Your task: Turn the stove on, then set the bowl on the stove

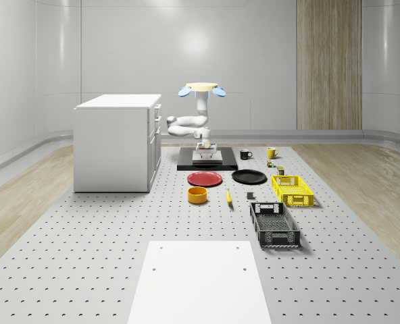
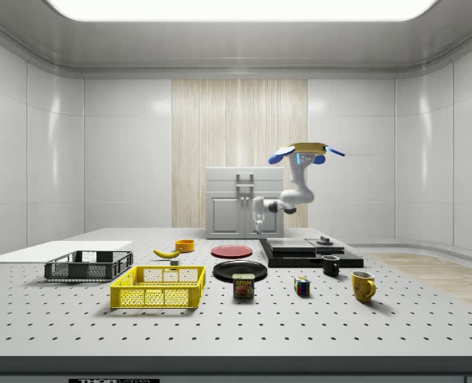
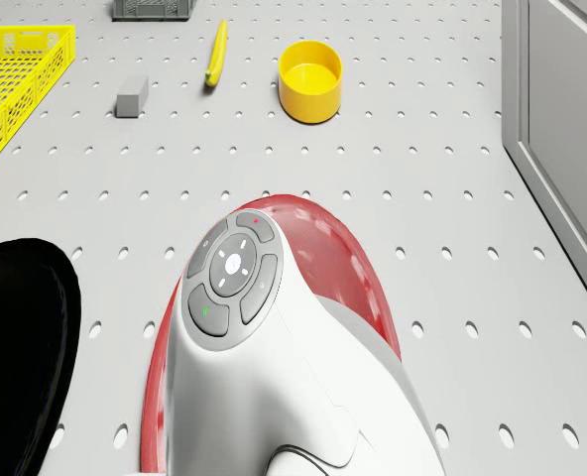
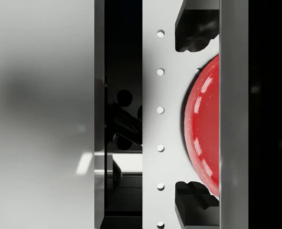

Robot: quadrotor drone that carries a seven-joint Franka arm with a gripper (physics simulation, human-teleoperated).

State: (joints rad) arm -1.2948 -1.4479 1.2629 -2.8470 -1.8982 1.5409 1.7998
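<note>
Closest to you in the whole-scene view lies a white sheet (image 1: pixel 197 282), then the black crate (image 1: pixel 275 225) and yellow crate (image 1: pixel 292 190). Your drone (image 1: pixel 201 89) hovers over the stove (image 1: pixel 207 159), arm folded down so the gripper (image 1: pixel 205 152) sits low at the stove's top. Its fingers are spread. Your bowl (image 1: pixel 198 195) stands on the table, well apart from the stove, beside the banana (image 1: pixel 228 197) and near the red plate (image 1: pixel 205 179).
</note>
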